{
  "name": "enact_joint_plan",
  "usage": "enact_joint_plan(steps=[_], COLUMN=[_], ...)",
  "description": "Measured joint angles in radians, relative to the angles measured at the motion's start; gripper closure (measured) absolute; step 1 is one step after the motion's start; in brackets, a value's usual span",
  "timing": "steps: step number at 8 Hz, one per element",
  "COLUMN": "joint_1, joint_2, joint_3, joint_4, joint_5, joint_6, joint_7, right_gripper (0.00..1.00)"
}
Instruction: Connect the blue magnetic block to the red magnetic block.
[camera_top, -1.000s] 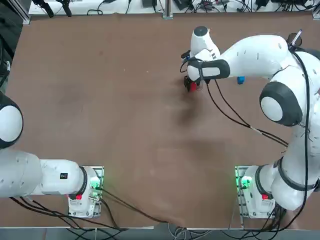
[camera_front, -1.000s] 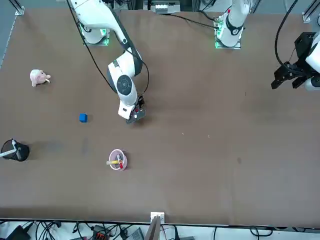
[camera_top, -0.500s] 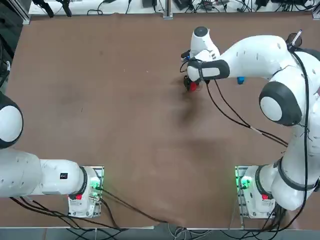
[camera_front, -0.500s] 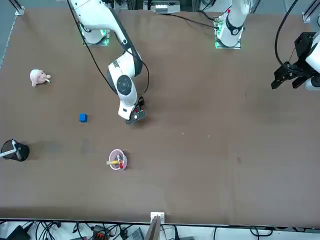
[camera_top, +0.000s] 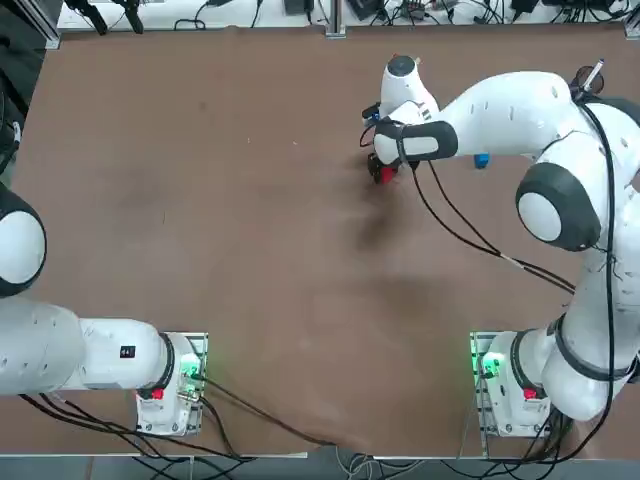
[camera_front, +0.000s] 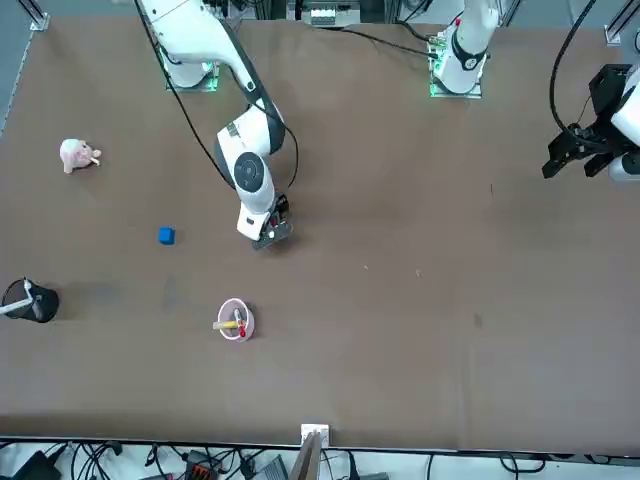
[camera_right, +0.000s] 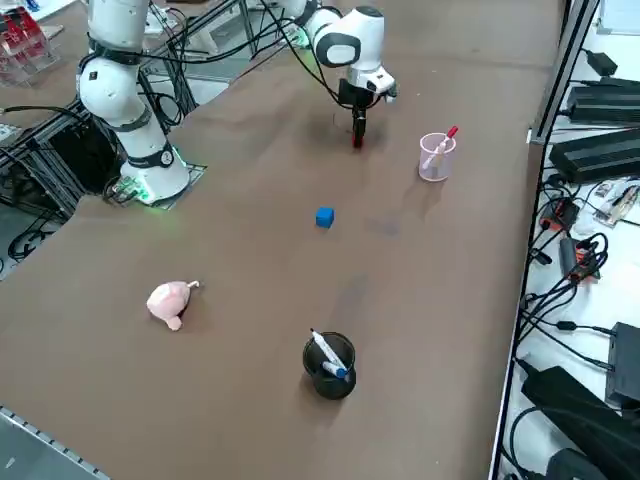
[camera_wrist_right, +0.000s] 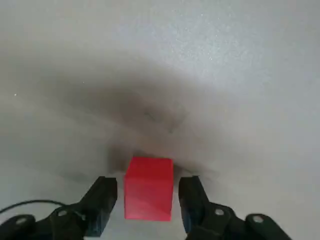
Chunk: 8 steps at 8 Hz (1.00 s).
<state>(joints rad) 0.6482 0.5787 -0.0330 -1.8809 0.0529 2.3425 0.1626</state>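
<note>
Where the white right arm (camera_top: 500, 115) reaches across the upper right of the top view, the right gripper (camera_wrist_right: 148, 187) points down at the brown tabletop (camera_top: 250, 250). Its two black fingers (camera_wrist_right: 102, 197) stand apart on either side of the small, bright red magnetic block (camera_wrist_right: 149, 189), with a narrow gap showing at each side, so the tool is released and grips nothing. In the top view, the red block shows as a patch of red beneath the arm's end, above and to the right of the centre.

The small, bright blue magnetic block (camera_front: 166, 236) lies apart from the red one, left of the gripper in the front view and just above the middle in the right side view. Toward the upper left of the front view sits a pale pink plush pig (camera_front: 77, 154). A round black cup (camera_front: 40, 305) holding white pens (camera_right: 329, 350) stands at the left edge there, below the middle. The pale pink translucent cup (camera_front: 236, 320) is left of centre in the lower half, with a yellow pen (camera_front: 228, 325) and a red pen (camera_front: 242, 330) in it.
</note>
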Motion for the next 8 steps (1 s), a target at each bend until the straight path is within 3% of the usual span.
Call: enact_joint_plan(steps=[2,5,8], joint_1=[0.000,-0.002,-0.005], joint_2=[0.002,0.002,-0.005], joint_3=[0.000,-0.004,-0.032], joint_4=[0.000,0.004,0.015], joint_5=[0.000,0.000,0.004], joint_6=[0.000,0.000,-0.011], joint_7=[0.000,0.033,0.168], right_gripper=[0.32,0.52,0.52])
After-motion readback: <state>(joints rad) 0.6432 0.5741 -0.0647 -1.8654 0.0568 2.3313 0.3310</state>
